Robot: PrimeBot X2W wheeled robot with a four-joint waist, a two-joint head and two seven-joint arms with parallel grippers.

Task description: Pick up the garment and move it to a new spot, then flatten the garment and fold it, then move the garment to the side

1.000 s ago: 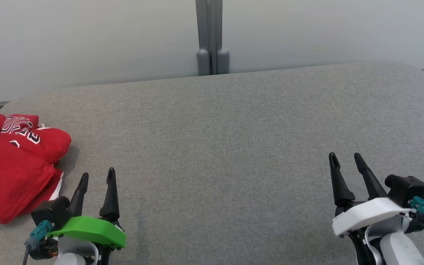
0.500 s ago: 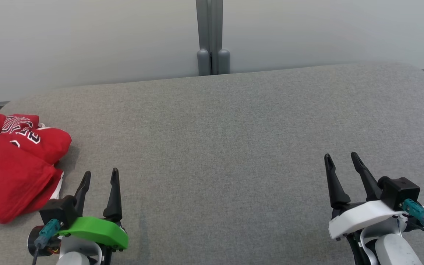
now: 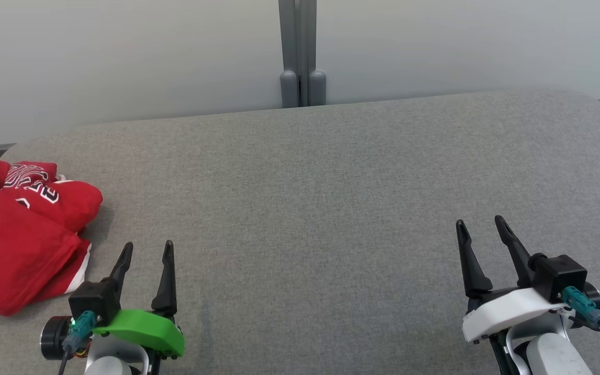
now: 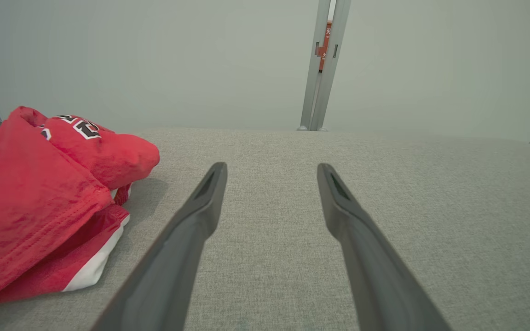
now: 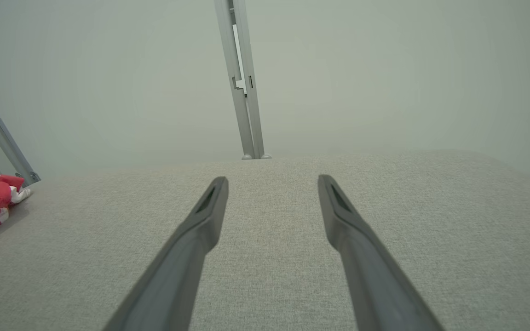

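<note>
A crumpled red garment [image 3: 21,234] with white trim and dark lettering lies bunched at the far left edge of a grey fabric-covered surface [image 3: 331,182]. It is untouched, its near corner just beside the left gripper [image 3: 149,245], whose two dark fingers stand apart and hold nothing. Across a wide stretch of the grey top, well apart from the garment, the right gripper [image 3: 479,221] is poised at the lower right with its fingers likewise spread and empty, while a grey post [image 3: 302,52] rises against the pale wall behind.
</note>
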